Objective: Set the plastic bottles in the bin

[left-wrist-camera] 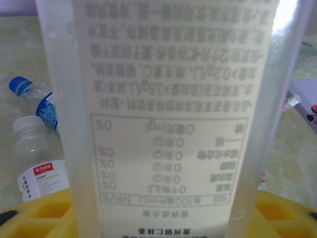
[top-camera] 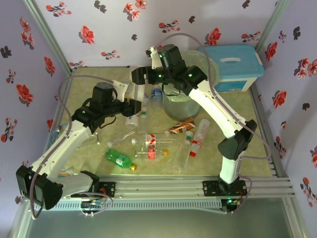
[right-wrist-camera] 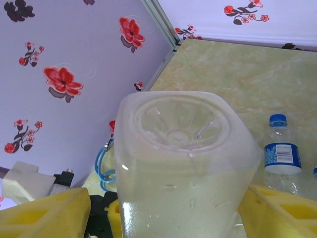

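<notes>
1. Left claw (left-wrist-camera: 161,220): clenched on a clear labelled bottle (left-wrist-camera: 168,114). Its yellow pads (left-wrist-camera: 34,218) sit on either side of the bottle. The bottle's pale label carries small print that is upside down.
2. From above, the left claw (top-camera: 136,106) hangs over the middle of the table (top-camera: 237,158), left of the bin (top-camera: 174,108).
3. Right claw (right-wrist-camera: 168,215): a square-based clear bottle (right-wrist-camera: 183,148) stands between its yellow fingers (right-wrist-camera: 47,213), base towards the camera. I cannot tell whether the fingers grip it or stand loose of it.
4. From above, the right claw (top-camera: 140,78) sits just beyond the left claw. Something clear lies between the two. It may be one bottle shared by both, but the spot is too crowded to be sure.
5. The bin is round and translucent grey-green, at the back of the table under the right arm. A white box with a light-blue lid (top-camera: 233,67) stands just to its right.
6. A small blue-labelled bottle (top-camera: 156,93) is just beside the bin's left wall.
7. Loose on the table in front of the bin:
   - a green bottle (top-camera: 119,159)
   - clear red-labelled bottles (top-camera: 151,144)
   - a brown-orange bottle (top-camera: 181,127)
   - a clear bottle with red bands (top-camera: 200,135)
8. Behind the left claw's bottle lie a blue-capped bottle (left-wrist-camera: 34,96) and a white-capped bottle (left-wrist-camera: 37,158).
</notes>
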`<move>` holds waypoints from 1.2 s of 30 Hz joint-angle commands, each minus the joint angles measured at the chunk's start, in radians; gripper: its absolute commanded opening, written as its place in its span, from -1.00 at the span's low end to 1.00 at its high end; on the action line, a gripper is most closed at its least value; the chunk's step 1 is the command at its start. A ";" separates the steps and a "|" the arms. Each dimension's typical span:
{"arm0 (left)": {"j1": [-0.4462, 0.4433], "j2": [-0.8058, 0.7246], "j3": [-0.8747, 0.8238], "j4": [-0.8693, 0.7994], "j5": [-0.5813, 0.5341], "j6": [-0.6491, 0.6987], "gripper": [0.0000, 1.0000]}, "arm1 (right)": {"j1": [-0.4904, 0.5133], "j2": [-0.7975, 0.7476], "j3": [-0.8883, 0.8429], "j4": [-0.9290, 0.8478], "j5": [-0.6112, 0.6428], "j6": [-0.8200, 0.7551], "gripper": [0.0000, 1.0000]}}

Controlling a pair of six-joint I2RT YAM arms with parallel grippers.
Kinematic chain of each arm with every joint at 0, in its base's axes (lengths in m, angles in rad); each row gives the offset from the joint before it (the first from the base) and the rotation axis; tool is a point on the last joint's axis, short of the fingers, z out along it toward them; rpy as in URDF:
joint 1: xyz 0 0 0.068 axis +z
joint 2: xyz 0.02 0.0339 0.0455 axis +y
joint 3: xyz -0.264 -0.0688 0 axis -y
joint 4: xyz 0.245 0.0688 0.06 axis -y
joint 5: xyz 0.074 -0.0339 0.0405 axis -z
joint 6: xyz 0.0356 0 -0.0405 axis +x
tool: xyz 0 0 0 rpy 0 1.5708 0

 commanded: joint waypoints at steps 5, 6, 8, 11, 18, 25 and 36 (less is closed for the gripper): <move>-0.032 0.032 0.029 0.052 0.019 -0.003 -0.88 | -0.031 -0.003 -0.030 0.077 -0.050 0.058 0.40; -0.033 0.034 0.029 0.056 0.020 -0.003 -0.88 | -0.034 -0.001 -0.032 0.080 -0.057 0.062 0.40; -0.037 0.040 0.033 0.062 0.026 -0.005 -0.88 | -0.042 0.004 -0.037 0.082 -0.061 0.065 0.39; -0.039 0.046 0.037 0.069 0.028 -0.008 -0.88 | -0.048 0.006 -0.045 0.085 -0.068 0.066 0.39; -0.040 0.056 0.043 0.078 0.030 -0.016 -0.88 | -0.065 0.032 -0.052 0.087 -0.085 0.079 0.47; -0.039 0.071 0.049 0.078 0.024 -0.020 -0.82 | -0.075 0.024 -0.062 0.116 -0.091 0.085 0.08; -0.037 0.034 0.048 -0.001 -0.105 -0.094 0.99 | -0.122 -0.079 -0.082 0.212 0.025 0.036 -0.02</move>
